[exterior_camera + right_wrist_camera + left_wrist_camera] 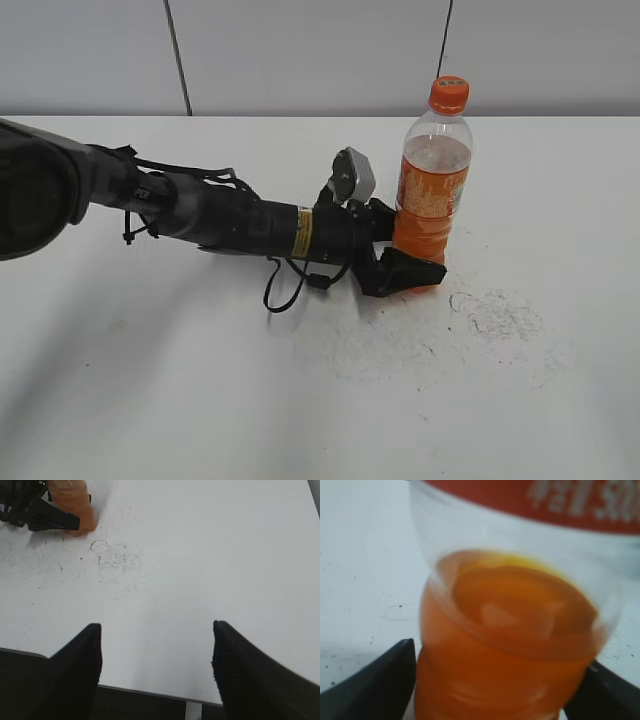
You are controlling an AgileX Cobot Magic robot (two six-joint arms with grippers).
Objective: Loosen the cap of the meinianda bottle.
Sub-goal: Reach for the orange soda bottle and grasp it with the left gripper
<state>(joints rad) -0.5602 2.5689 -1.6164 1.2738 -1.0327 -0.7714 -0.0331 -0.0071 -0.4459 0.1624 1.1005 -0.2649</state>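
Observation:
The meinianda bottle (432, 190) stands upright on the white table, right of centre, with its orange cap (449, 93) on top. My left gripper (414, 250) reaches in low from the left, and its black fingers straddle the bottle's lower body. In the left wrist view the bottle (510, 630) fills the frame between the two fingers of my left gripper (500, 680). My right gripper (156, 650) is open and empty over the table's near edge, far from the bottle (75, 502). It does not show in the exterior view. The cap is hidden in both wrist views.
The white table (300, 400) has dark scuff marks (495, 315) just right of the bottle's base, which also show in the right wrist view (117, 557). The table's front edge (150, 689) runs under my right gripper. A grey wall stands behind the table.

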